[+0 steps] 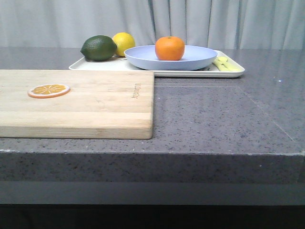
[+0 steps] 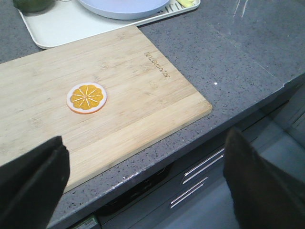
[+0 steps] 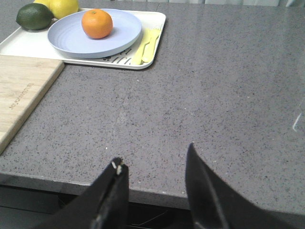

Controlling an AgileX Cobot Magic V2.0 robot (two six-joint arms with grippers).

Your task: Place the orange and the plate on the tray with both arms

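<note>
The orange [image 1: 169, 48] sits in the middle of the lavender-blue plate [image 1: 200, 58], and the plate rests on the white tray [image 1: 232, 72] at the back of the table. They also show in the right wrist view: orange [image 3: 97, 23], plate [image 3: 66, 40], tray [image 3: 157, 28]. The left wrist view shows part of the plate [image 2: 124, 7] and the tray [image 2: 62, 28]. My left gripper [image 2: 145, 164] is open and empty over the table's front edge. My right gripper [image 3: 155, 160] is open and empty at the front edge, far from the tray. Neither gripper shows in the front view.
A wooden cutting board [image 1: 95, 105] with a flat orange slice [image 1: 48, 90] lies at the front left. A dark green lime [image 1: 98, 48] and a yellow lemon [image 1: 124, 43] lie on the tray's left part. Yellow cutlery [image 1: 225, 64] lies on its right end.
</note>
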